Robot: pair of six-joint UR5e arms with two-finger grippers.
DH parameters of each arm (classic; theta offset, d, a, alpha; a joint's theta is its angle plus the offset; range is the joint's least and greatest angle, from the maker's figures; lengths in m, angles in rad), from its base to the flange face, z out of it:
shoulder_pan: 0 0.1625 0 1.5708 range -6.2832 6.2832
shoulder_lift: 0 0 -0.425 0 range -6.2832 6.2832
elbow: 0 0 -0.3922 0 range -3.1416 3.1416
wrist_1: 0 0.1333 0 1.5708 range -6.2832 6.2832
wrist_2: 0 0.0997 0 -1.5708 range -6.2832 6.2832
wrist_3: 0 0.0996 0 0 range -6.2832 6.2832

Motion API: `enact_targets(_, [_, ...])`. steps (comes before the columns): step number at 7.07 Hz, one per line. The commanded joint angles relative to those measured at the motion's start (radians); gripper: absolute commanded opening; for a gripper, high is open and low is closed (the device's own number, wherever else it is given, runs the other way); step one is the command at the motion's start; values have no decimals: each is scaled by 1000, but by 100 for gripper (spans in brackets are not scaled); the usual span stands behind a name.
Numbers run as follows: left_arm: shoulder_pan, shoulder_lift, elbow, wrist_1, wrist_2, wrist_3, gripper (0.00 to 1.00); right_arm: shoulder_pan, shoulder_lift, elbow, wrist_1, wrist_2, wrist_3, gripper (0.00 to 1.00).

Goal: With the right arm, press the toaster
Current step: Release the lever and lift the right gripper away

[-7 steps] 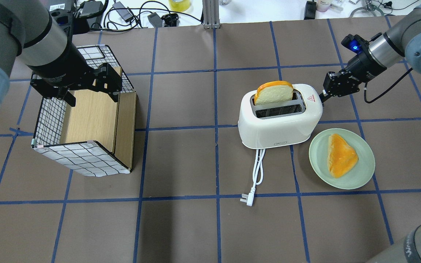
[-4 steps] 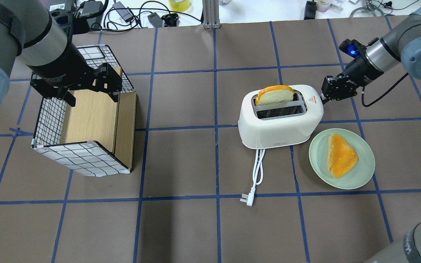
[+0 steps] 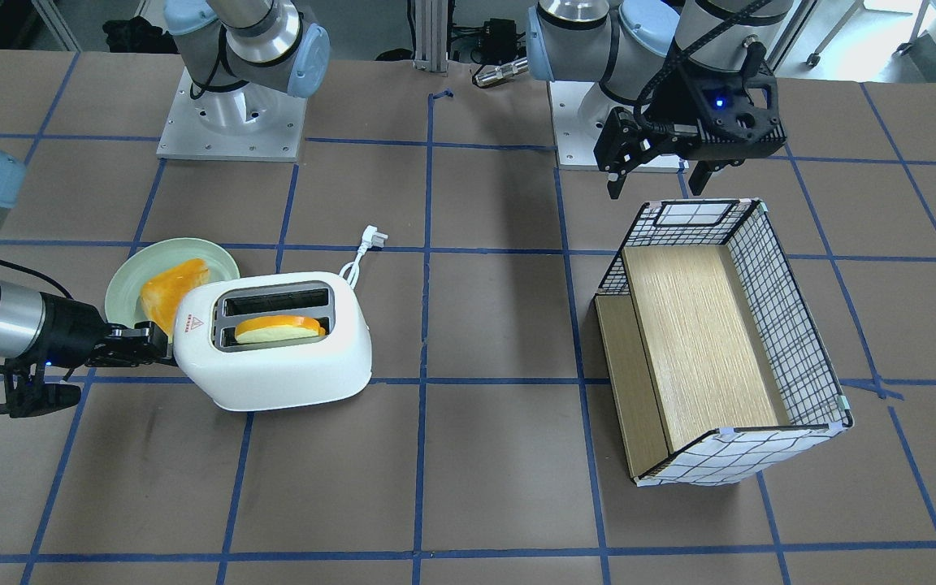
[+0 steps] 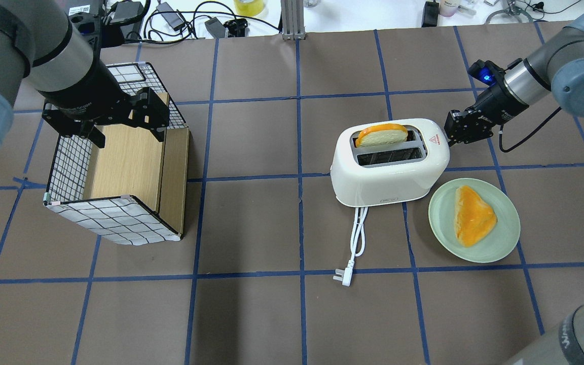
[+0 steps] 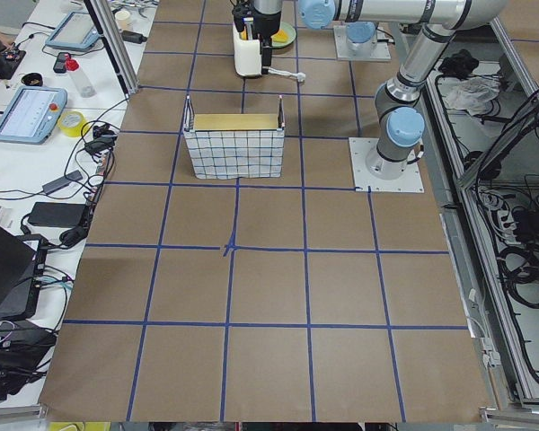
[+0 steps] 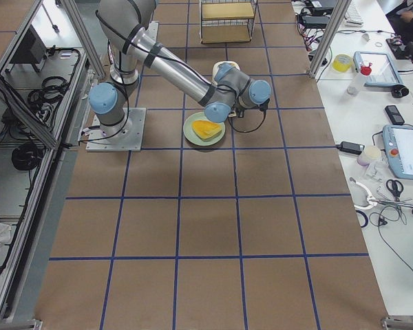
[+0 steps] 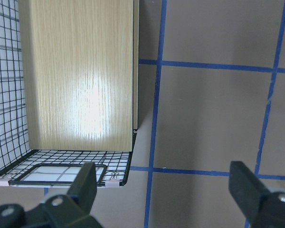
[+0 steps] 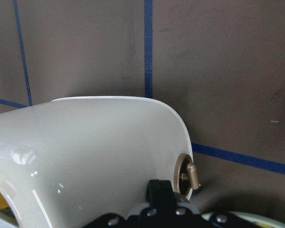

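The white toaster (image 4: 388, 170) stands right of the table's middle, and also shows in the front view (image 3: 273, 366). A slice of bread (image 4: 380, 136) sits low in its far slot. My right gripper (image 4: 449, 137) is shut, its tips against the toaster's right end below the red triangle sticker. In the right wrist view the closed fingers (image 8: 159, 191) touch the toaster's end wall (image 8: 95, 156) beside the small knob (image 8: 190, 173). My left gripper (image 4: 119, 121) hangs open and empty over the grid-patterned box (image 4: 114, 223).
A green plate (image 4: 506, 203) with a second bread slice (image 4: 472, 215) lies just in front and to the right of the toaster. The toaster's white cord (image 4: 357, 238) and plug (image 4: 341, 278) trail toward me. Cables and tools lie beyond the far edge.
My right gripper has moved lower along the toaster's right end. The bread slice has sunk from well above the slot to nearly level with it. The left arm has not moved.
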Motion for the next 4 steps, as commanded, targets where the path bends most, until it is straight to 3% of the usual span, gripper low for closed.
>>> enact_targets(1, [0, 0, 0, 0, 1, 0, 100, 0, 3, 4, -2, -4, 1, 0])
enact_targets(4, [0, 0, 0, 0, 1, 0, 100, 0, 5, 4, -4, -4, 7, 0])
